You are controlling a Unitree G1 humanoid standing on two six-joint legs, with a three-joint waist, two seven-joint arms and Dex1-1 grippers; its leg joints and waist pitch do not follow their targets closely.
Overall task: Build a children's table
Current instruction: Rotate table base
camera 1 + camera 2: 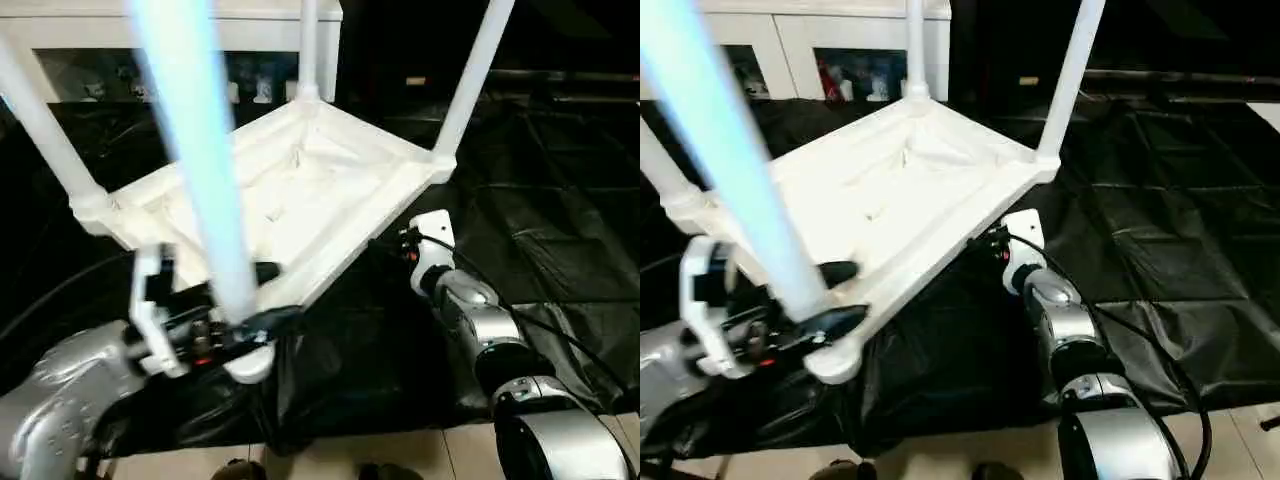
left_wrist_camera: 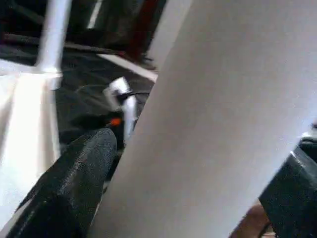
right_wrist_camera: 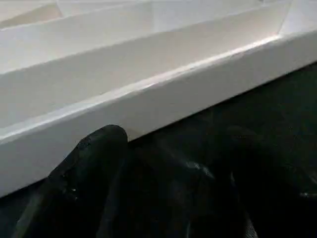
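Standing inverted: 1 children's table [image 1: 300, 180] w/ 4 legs [image 1: 200, 150].

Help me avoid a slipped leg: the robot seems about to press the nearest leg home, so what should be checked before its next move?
1. Left hand closed around the near leg, low down: ok.
2. Near leg fully down in its corner socket: cannot tell.
3. Other three legs upright in their sockets: ok.
4. Tabletop lying underside up on the black cloth: ok.
5. Right hand bracing the tabletop's long side: not ok, it is open beside the rim.
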